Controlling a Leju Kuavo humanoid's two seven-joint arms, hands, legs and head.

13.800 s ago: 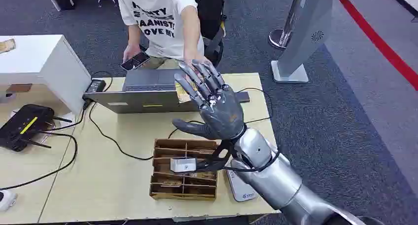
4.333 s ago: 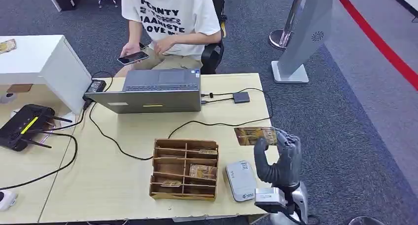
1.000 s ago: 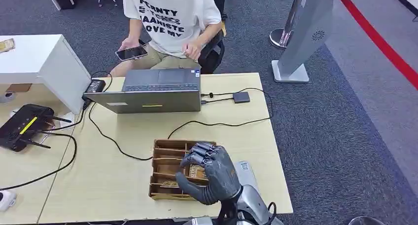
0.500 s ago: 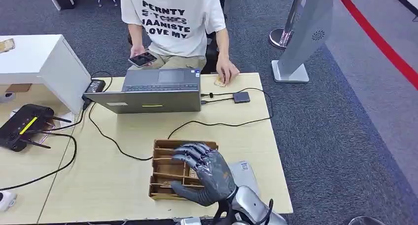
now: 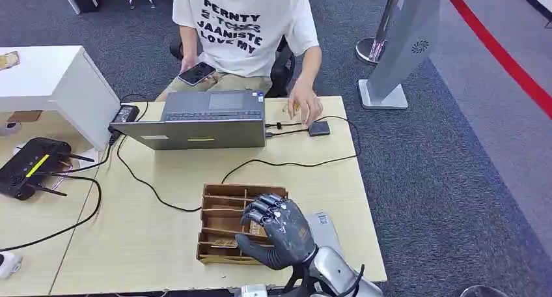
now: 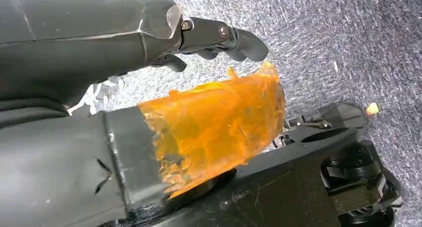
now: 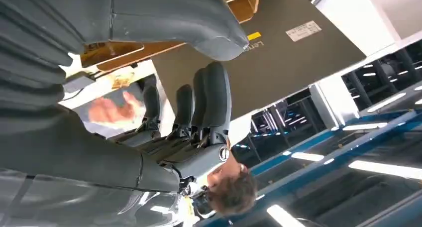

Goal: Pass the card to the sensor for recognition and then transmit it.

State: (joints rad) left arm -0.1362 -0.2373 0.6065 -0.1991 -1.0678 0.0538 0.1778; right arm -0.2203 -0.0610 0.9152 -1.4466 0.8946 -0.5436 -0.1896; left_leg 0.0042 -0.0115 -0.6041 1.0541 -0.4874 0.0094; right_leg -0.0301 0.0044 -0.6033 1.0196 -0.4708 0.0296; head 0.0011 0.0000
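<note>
My right hand (image 5: 281, 230) hovers over the right half of the wooden card organizer (image 5: 215, 194), fingers loosely curled and apart, with nothing in it; the right wrist view shows the same hand (image 7: 189, 112) with bare fingers. A patterned card (image 5: 224, 243) lies in a front slot of the organizer. The grey card sensor (image 5: 325, 226) lies flat just right of the organizer, partly hidden by my hand. At the table's far edge a person's empty hand (image 5: 306, 106) is just above a small card (image 5: 295, 107). My left hand (image 6: 149, 43) hangs over carpet, holding nothing, its thumb wrapped in orange tape (image 6: 219, 122).
A laptop (image 5: 202, 118) stands at the table's far side, with cables running to a small hub (image 5: 319, 128). A black router (image 5: 29, 167) and a white cabinet (image 5: 52, 82) are at the left. The person (image 5: 247, 23) sits behind the table.
The person's hand has moved from a card at the table's far edge toward the hub. My right hand has curled its fingers slightly and come down over the organizer.
</note>
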